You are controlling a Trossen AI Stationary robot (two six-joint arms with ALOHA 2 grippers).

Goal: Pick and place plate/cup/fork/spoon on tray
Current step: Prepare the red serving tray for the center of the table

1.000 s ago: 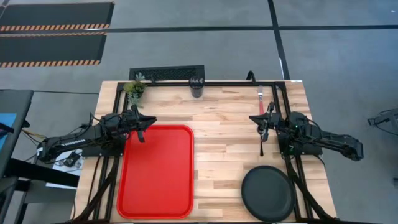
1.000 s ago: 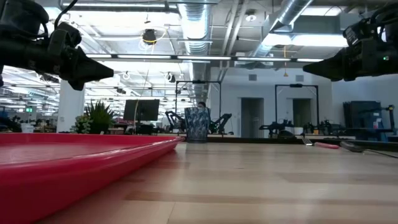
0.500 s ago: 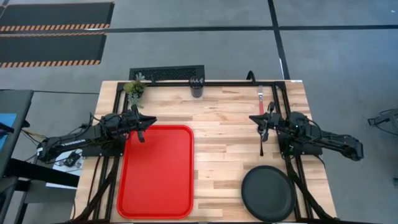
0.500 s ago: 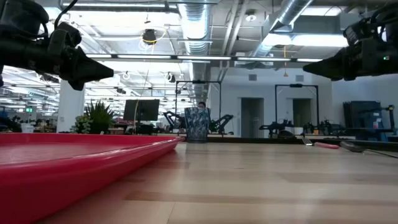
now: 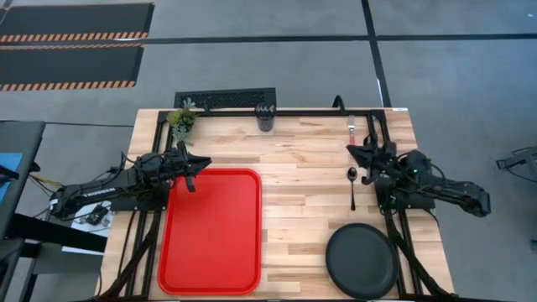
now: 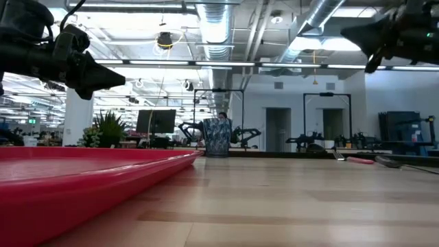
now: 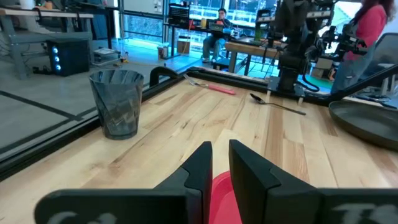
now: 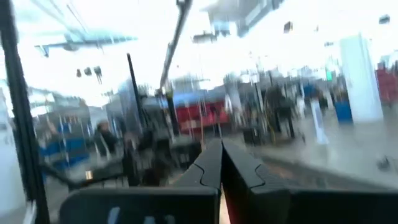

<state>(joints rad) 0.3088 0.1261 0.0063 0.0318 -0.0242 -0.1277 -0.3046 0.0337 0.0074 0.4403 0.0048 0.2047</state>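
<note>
The red tray (image 5: pixel 210 231) lies at the table's near left. The dark plate (image 5: pixel 362 260) lies flat at the near right. The cup (image 5: pixel 265 117) stands upright at the far edge, and also shows in the left wrist view (image 7: pixel 118 102). The red-handled fork (image 5: pixel 352 134) and the black spoon (image 5: pixel 351 186) lie flat on the table at the right. My left gripper (image 5: pixel 191 176) hovers over the tray's far left corner, with only a narrow gap between its fingers (image 7: pixel 219 152). My right gripper (image 5: pixel 352 151) is shut and empty, raised above the fork and spoon.
A small potted plant (image 5: pixel 180 120) stands at the far left corner. A black rack (image 5: pixel 225 99) runs behind the far edge. Bare wood lies between the tray and the spoon. People show in the room beyond the table.
My right gripper has risen and gone toward the table's far right, away from above the spoon, whose bowl now shows in full. Its wrist view is blurred. The spoon, fork, cup, plate and tray have stayed in place.
</note>
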